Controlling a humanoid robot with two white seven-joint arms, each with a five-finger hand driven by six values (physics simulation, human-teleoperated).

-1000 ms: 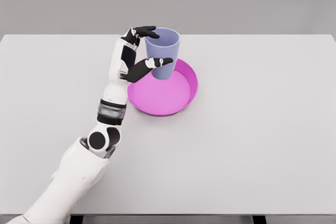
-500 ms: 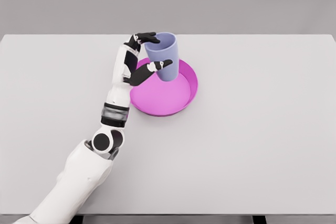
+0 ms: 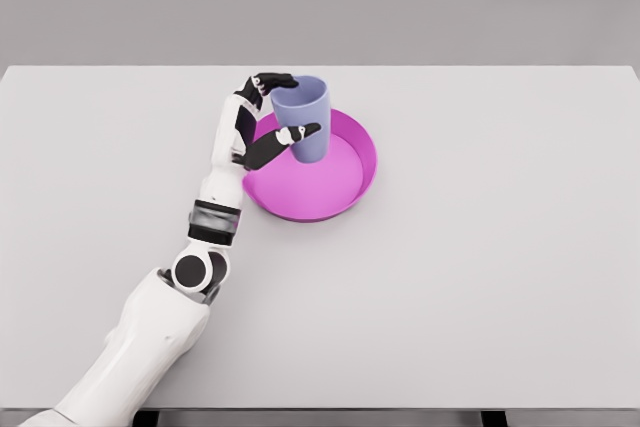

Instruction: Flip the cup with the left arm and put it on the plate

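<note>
A lavender cup (image 3: pixel 303 117) stands mouth up inside the magenta plate (image 3: pixel 345 182), at the plate's far left side. My left hand (image 3: pixel 275 112) is wrapped around the cup from the left: the thumb (image 3: pixel 300 133) crosses its front and the other fingers (image 3: pixel 272 81) hook over its far rim. The cup leans very slightly and its base looks low, at or just above the plate's floor; contact cannot be told. The right arm does not show.
The white table (image 3: pixel 500 247) spreads wide on all sides of the plate. My left forearm (image 3: pixel 215 207) runs up from the lower left, just beside the plate's left rim.
The cup, held in my left hand, has come down and slightly left, from above the plate's far rim to low inside the plate. The plate has not moved.
</note>
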